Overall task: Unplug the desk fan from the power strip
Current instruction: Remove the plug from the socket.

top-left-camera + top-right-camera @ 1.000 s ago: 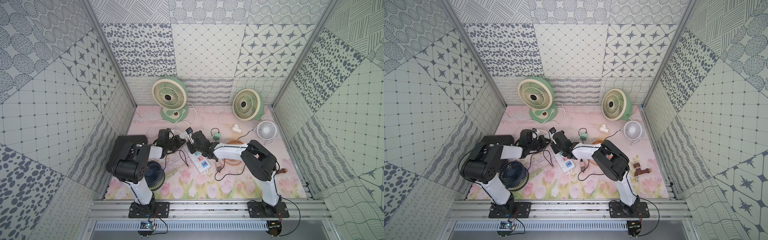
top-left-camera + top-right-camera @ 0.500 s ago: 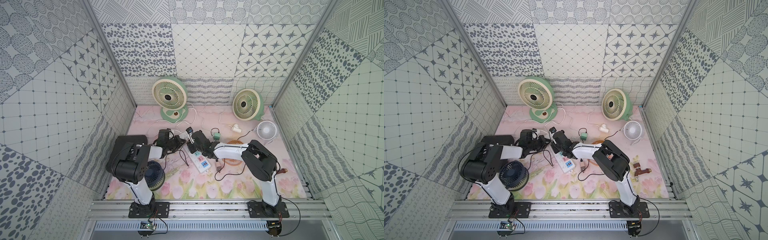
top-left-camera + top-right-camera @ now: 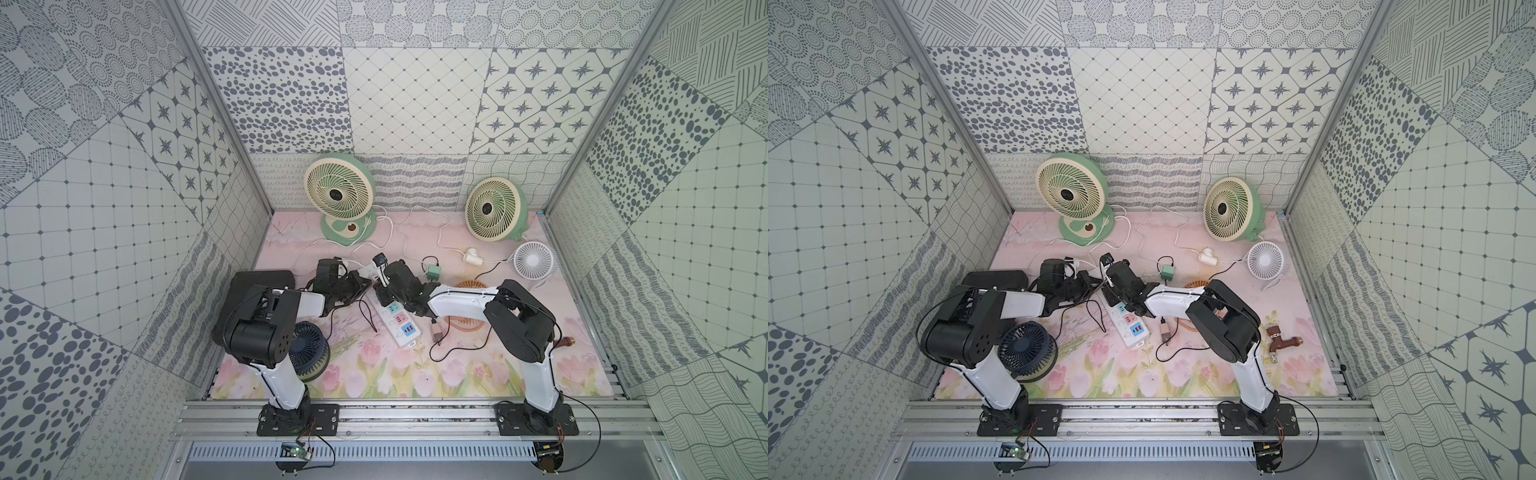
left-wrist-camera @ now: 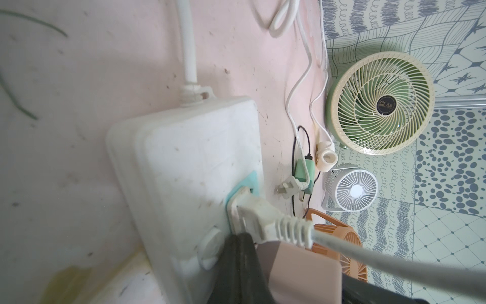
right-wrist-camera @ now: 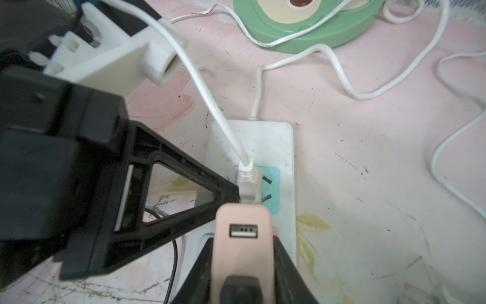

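Note:
The white power strip [image 3: 402, 332] [image 3: 1130, 330] [image 4: 189, 163] [image 5: 278, 147] lies on the pink mat between both arms. A white plug [image 4: 260, 215] [image 5: 247, 181] sits in its pale blue socket; I cannot tell which desk fan its cord leads to. Beside it a pink USB adapter [image 5: 243, 244] [image 4: 302, 268] stands in the strip, its port empty. My right gripper [image 5: 243, 242] [image 3: 384, 299] is shut on that adapter. My left gripper [image 4: 242, 237] [image 3: 363, 286] is shut, tips resting on the strip next to the white plug.
Two green fans [image 3: 338, 191] [image 3: 492, 208] stand at the back wall, with a small white fan [image 3: 534, 259] to their right. An orange fan [image 3: 471, 286] lies under the right arm and a dark blue fan [image 3: 307, 349] by the left base. Loose cords and adapters [image 3: 434, 272] are scattered around.

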`<state>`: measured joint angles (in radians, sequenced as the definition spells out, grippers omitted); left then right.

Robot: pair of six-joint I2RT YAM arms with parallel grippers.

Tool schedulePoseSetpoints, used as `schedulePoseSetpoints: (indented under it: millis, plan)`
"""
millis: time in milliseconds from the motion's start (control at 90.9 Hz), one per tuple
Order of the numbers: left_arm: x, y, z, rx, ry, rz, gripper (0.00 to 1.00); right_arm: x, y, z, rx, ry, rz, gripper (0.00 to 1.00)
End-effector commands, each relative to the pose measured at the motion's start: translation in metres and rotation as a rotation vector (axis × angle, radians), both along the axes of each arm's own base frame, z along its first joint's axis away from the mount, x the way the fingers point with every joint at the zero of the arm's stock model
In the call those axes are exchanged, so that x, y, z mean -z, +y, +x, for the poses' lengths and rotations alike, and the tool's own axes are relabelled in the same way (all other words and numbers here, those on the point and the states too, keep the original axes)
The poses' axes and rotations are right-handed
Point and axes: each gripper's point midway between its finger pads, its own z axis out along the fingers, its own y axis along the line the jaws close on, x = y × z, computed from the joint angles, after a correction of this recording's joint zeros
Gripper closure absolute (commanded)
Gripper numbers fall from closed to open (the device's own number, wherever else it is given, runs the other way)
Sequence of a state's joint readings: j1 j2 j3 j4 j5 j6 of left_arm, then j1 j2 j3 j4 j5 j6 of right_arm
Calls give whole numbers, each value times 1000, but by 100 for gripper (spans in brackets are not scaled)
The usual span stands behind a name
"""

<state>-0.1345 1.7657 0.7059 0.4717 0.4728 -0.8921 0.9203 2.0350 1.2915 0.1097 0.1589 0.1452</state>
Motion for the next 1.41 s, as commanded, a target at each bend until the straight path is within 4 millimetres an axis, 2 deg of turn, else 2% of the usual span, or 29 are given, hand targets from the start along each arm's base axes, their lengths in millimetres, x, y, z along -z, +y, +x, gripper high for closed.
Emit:
schedulePoseSetpoints:
  millis: [0, 143, 253, 418, 561, 693, 814, 1023, 1178, 1398]
  plan:
    - [39, 17, -24, -40, 170, 101, 100, -29, 20, -6, -41, -116, -18, 91]
    - [38, 17, -24, -39, 169, 102, 100, -31, 8, 4, -13, -62, 52, 91]
    - [38, 18, -23, -42, 168, 101, 100, -30, 9, 5, -16, -8, 114, 91]
    - [38, 17, -24, -40, 169, 103, 100, -30, 18, -3, -46, -66, 39, 91]
    - [38, 17, -24, -40, 169, 102, 100, -36, 11, -1, -29, -110, 9, 91]
    - [38, 18, -24, -41, 169, 102, 100, -39, -2, 10, 3, -42, 105, 91]
    - [38, 17, -24, -39, 169, 101, 100, -37, -2, 10, -2, 23, 182, 91]
    - [35, 17, -24, -40, 162, 98, 100, -43, 1, 4, -19, -84, 53, 91]
    - [27, 16, -23, -32, 140, 86, 100, -60, -8, 5, -22, -95, 84, 91]
    - [4, 23, -23, -47, 83, 81, 100, -73, -4, -15, -140, -72, 107, 90]
